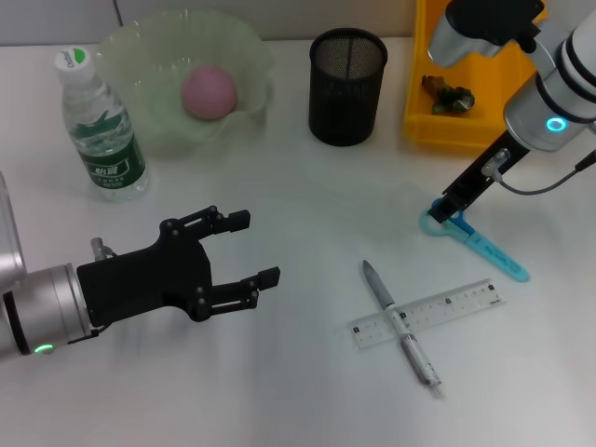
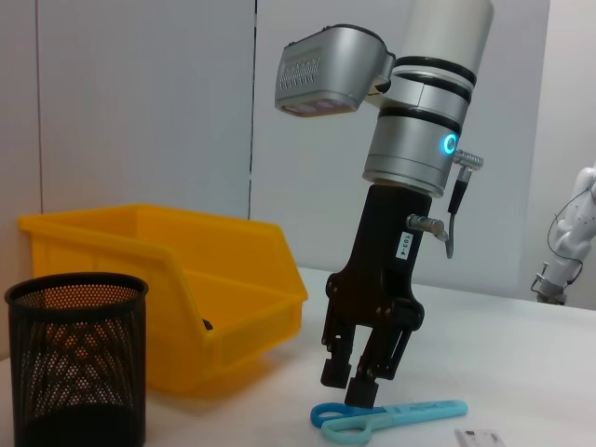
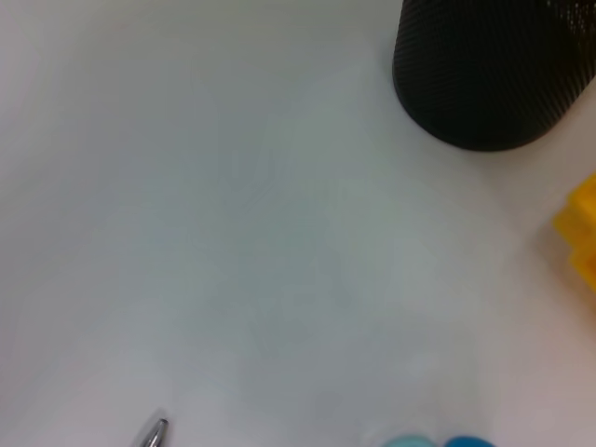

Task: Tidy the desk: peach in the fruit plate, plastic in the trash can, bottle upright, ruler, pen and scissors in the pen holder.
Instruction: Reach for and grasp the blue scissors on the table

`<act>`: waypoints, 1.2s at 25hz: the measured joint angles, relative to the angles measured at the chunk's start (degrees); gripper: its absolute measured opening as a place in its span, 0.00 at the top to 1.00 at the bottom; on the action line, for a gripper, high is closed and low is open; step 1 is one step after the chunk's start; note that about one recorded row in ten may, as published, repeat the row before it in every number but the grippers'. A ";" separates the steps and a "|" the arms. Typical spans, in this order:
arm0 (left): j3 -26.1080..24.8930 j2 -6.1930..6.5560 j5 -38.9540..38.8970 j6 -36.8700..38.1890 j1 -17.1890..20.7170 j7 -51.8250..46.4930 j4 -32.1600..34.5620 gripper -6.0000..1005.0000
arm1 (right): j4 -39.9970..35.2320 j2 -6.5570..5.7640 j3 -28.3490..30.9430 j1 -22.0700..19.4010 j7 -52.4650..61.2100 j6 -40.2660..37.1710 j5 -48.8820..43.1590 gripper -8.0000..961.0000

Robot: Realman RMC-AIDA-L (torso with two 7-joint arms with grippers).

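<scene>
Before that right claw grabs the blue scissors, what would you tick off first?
1. Right claw over the scissors handles: ok.
2. Right claw open enough to take them: ok.
3. Scissors lying apart from pen and ruler: ok.
4. Pen holder upright, nothing seen inside: ok.
5. Left claw open, away from the scissors: ok.
6. Peach in fruit plate, bottle upright: ok.
</scene>
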 joint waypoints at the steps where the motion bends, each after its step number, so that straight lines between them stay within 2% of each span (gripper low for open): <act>1: 0.00 0.00 0.04 -0.02 0.03 0.01 0.00 0.19 | 0.07 0.03 -0.14 0.00 0.03 0.12 0.01 0.57; 11: 0.00 0.00 0.16 -0.17 0.09 0.01 0.00 0.19 | 0.15 0.17 -0.84 -0.38 0.22 0.81 0.22 0.63; 18: 0.00 0.07 0.22 -0.27 0.34 0.01 0.00 0.19 | -2.96 0.12 -0.83 -0.44 2.60 -4.78 -0.66 0.64; 30: 0.01 0.11 0.30 -0.19 0.39 0.00 0.00 0.19 | -3.17 0.10 -0.79 -1.10 4.83 -6.50 -4.56 0.64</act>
